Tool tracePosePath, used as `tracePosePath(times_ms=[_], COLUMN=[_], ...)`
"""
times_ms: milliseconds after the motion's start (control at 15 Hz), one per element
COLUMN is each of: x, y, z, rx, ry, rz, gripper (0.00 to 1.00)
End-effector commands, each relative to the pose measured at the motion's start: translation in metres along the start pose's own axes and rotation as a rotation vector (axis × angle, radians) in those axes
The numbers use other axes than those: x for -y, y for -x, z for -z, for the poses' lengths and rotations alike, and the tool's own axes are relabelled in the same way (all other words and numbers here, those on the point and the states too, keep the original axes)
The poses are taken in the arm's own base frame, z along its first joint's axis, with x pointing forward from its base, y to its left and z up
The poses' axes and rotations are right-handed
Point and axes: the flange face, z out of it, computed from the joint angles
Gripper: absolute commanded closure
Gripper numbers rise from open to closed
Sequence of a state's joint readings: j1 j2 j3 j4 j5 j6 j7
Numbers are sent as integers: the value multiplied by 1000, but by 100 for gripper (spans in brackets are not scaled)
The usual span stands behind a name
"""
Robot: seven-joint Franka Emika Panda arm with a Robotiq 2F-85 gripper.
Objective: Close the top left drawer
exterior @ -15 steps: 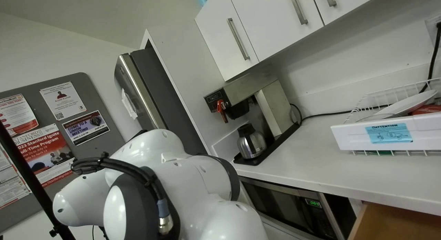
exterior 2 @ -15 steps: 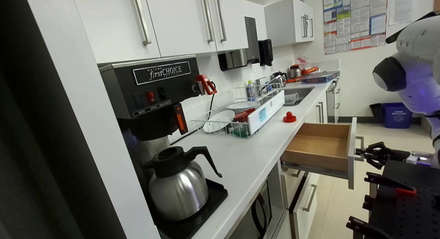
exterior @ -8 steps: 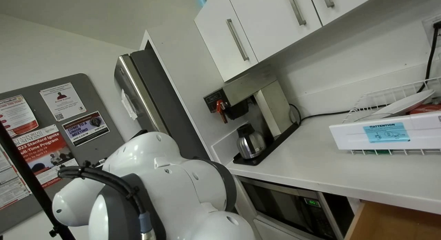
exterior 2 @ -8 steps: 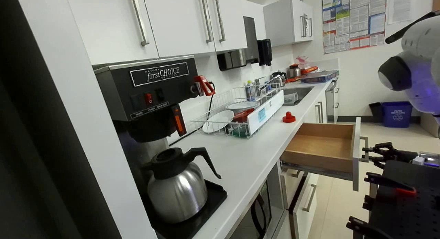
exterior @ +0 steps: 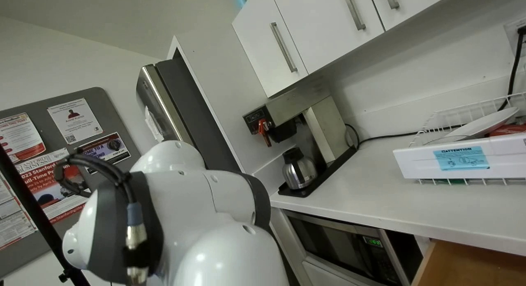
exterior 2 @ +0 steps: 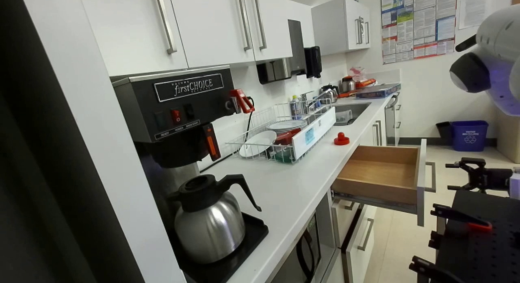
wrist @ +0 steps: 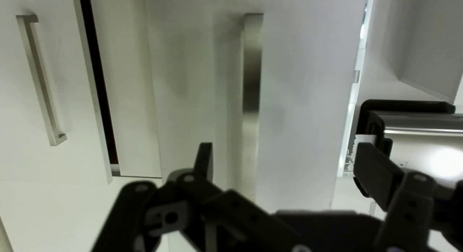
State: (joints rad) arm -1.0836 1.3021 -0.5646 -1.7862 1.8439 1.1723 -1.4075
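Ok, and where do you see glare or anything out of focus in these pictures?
In the wrist view, white glare washes out part of a metal panel, and the gripper looks out of focus; in an exterior view, small bright highlights dot the white arm; in both exterior views, the steel carafe catches bright reflections.

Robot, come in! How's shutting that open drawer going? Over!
Black jointed fingers open, clear of the silver metal bar handle. Shallow brown wooden drawer, flat white front, standing open. No obstruction visible between fingers and handle.
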Motion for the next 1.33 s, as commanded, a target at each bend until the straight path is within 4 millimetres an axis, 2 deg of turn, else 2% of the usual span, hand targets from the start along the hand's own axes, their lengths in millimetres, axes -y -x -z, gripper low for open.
tracePosePath(times_ms=[0, 200, 400, 467, 533, 600, 933, 1000, 1267], x=[61, 105, 142, 111, 121, 122, 107, 114, 166], y=[16, 18, 19, 2, 1, 0, 3, 2, 7], z=[10, 13, -3, 8, 2, -2, 10, 8, -5], rx=[12, -9, -1, 8, 10, 13, 0, 1, 71], ry=[131, 255, 369, 313, 325, 318, 326, 349, 411], rz=[69, 165, 269, 224, 239, 242, 220, 251, 369], gripper=[0, 0, 0, 0, 0, 0, 0, 0, 0])
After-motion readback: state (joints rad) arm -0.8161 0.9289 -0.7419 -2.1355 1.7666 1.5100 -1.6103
